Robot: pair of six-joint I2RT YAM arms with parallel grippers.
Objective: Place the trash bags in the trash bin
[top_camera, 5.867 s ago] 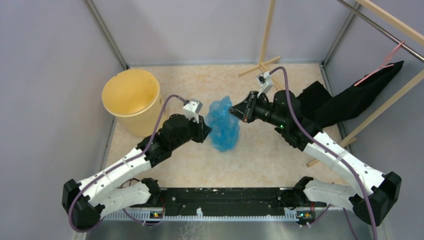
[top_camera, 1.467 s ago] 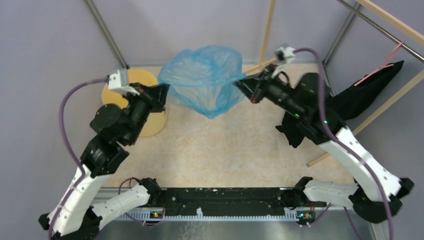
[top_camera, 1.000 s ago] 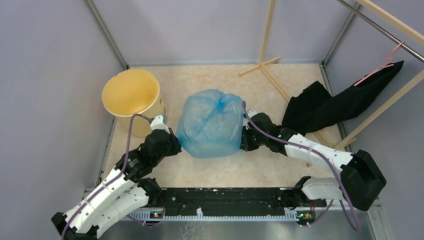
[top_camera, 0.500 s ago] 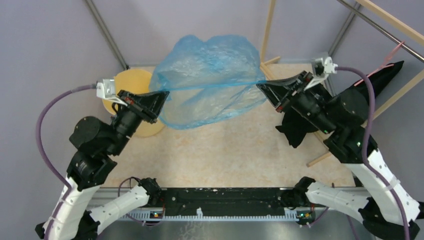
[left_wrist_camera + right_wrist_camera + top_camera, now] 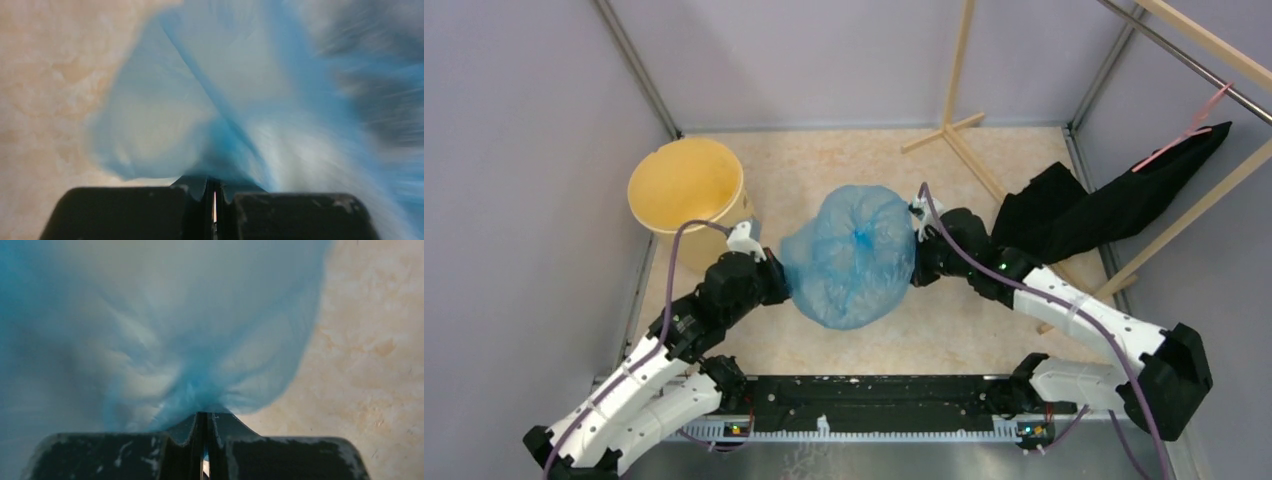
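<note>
- I have the bag strung between both arms, puffed into a rounded balloon of blue film over the middle of the counter.
- Left jaws are pinched nearly flat on the bag's left edge. On my left wrist feed only a hairline slit shows between the fingers, and the film bunches straight out of it.
- Right jaws do the same on the opposite edge. My right wrist feed shows the fingers pressed together with a gathered twist of film coming out of the seam.
- Both wrist feeds are smeared with blur, so I can't read the film's detail there.
- From above, a darker blue pucker sits near the top centre of the bag, with creases running out from it.
- The bag is outside the bin, just to its right and nearer to me. I can't tell whether its underside touches the counter.
- The bin stands upright in the far left corner, mouth open, and the left arm reaches past its near side.
- The right arm lies low across the counter, its wrist just beside the black cloth.
- That cloth drapes off a wooden rack on the right, well apart from the bag.
</note>
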